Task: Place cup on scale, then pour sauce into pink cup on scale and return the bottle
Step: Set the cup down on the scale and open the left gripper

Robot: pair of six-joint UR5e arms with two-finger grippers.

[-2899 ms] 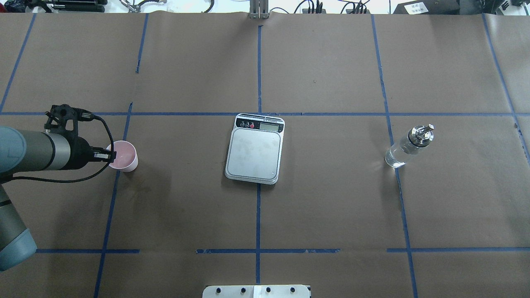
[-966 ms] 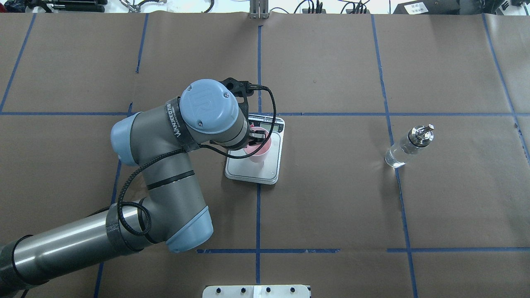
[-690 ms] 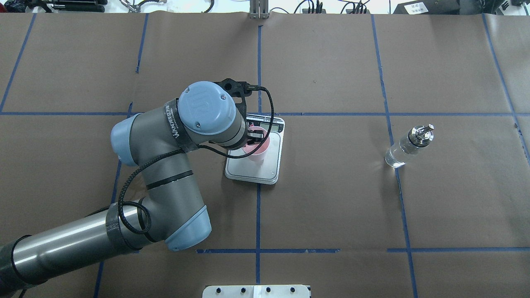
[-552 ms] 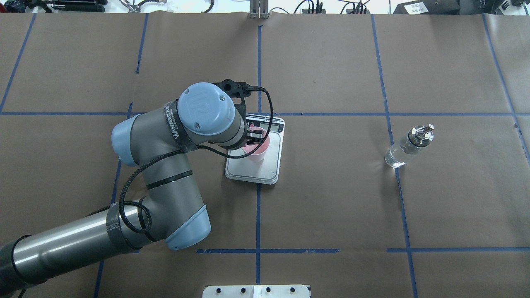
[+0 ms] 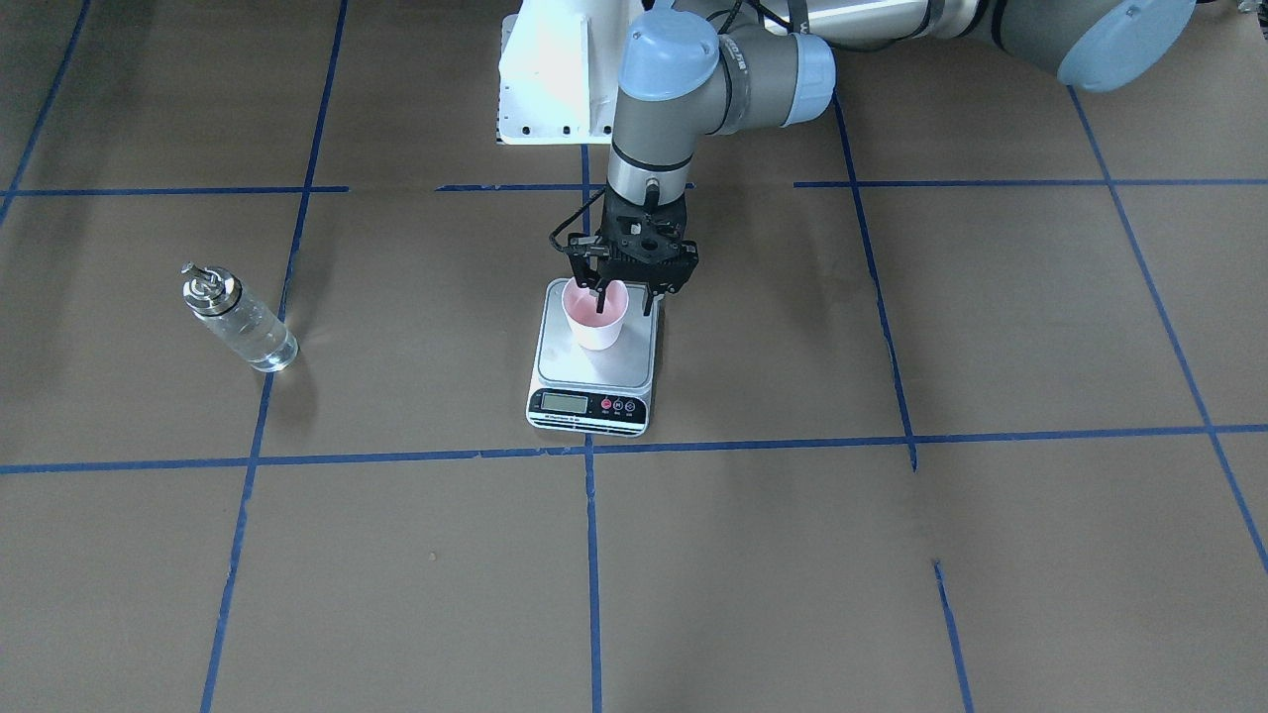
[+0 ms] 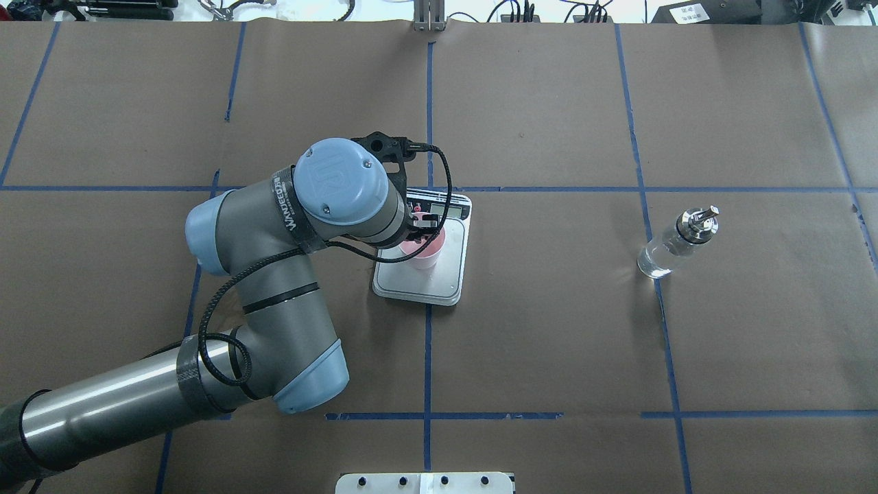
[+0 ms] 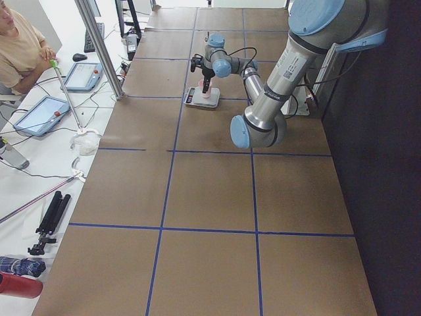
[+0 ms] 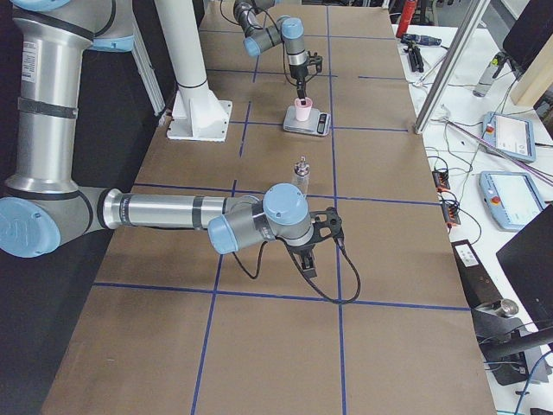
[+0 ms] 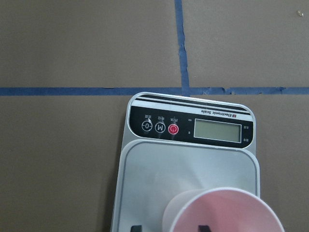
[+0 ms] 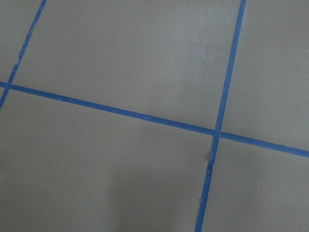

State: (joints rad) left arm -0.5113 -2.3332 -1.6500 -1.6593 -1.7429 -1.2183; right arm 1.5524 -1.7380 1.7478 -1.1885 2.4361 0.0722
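The pink cup (image 5: 594,317) stands upright on the silver platform of the scale (image 5: 634,368), near the middle of the table. My left gripper (image 5: 624,300) hangs straight down over it and is open. One finger is inside the cup, the other outside, and the rim wall runs between them without being pinched. In the left wrist view the cup (image 9: 222,212) sits low in frame on the scale (image 9: 159,169). The clear glass bottle (image 6: 675,241) with its silver spout stands alone, far from both grippers. My right gripper (image 8: 307,262) shows only in the exterior right view; I cannot tell its state.
The white robot base plate (image 5: 555,79) is behind the scale. Blue tape lines (image 6: 427,357) grid the brown paper tabletop. An operator (image 7: 20,46) sits at the side desk along the table's edge, beside tablets and cables. The right wrist view shows only bare paper and tape.
My left arm carried the cup from the table's left side to the scale. Over the last second the cup sank slightly onto the platform. The bottle has not moved.
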